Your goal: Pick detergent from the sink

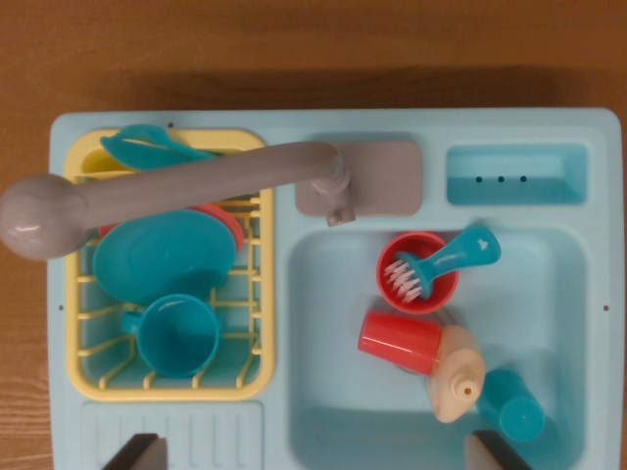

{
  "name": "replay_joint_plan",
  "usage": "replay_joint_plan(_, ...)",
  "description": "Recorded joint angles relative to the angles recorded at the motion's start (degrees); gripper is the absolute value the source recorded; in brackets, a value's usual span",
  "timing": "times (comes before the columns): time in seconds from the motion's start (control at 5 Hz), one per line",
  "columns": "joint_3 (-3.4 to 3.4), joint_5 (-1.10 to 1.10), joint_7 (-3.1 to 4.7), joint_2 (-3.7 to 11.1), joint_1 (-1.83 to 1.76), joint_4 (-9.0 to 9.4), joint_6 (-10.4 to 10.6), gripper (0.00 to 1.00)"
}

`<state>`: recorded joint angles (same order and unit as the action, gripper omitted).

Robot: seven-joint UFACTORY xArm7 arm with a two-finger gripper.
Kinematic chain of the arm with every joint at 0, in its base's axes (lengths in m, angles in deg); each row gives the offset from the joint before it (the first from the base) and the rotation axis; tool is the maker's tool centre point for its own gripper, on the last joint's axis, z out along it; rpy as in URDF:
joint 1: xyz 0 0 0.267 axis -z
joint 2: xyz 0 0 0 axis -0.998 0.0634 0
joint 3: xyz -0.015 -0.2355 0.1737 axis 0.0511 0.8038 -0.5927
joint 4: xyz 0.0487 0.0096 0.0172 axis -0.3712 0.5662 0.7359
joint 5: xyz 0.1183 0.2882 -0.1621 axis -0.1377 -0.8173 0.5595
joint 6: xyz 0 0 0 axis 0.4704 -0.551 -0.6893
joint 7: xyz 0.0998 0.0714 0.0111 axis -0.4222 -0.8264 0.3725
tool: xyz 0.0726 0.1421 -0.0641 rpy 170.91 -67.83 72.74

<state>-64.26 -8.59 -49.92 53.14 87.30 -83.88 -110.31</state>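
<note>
Glossy plastic throughout. Left of the sink [558,294], a yellow rack [250,377] holds teal dishes. In the sink, the beige detergent [453,374] lies tilted, touching a red cup [397,341]. My gripper [318,455] spreads wide, empty.

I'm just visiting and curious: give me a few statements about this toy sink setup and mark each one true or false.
1. The brush rests in a red bowl inside the sink basin. True.
2. The detergent bottle stands in the yellow dish rack. False: it lies in the basin, tipped over, beside a red cup.
3. The grey faucet is swung out over the dish rack. True.
4. The dish rack is empty. False: it holds a teal plate and a teal cup, among other things.
5. The gripper already holds the bottle. False: only its fingertips show at the bottom edge, apart from it.
</note>
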Motion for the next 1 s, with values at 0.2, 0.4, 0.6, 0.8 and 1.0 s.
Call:
replay_joint_plan(0.2, 0.16, -0.12, 0.06, 0.25, 0.16, 0.96, 1.02, 0.00)
replay_joint_plan(0.4, 0.16, -0.12, 0.06, 0.25, 0.16, 0.96, 1.02, 0.00)
replay_joint_plan(0.6, 0.36, -0.28, 0.13, 0.56, 0.37, 2.20, 2.34, 0.00)
replay_joint_plan(0.8, 0.36, -0.28, 0.13, 0.56, 0.37, 2.20, 2.34, 0.00)
replay_joint_plan(1.0, 0.62, -0.49, 0.23, 0.98, 0.64, 3.81, 4.06, 0.00)
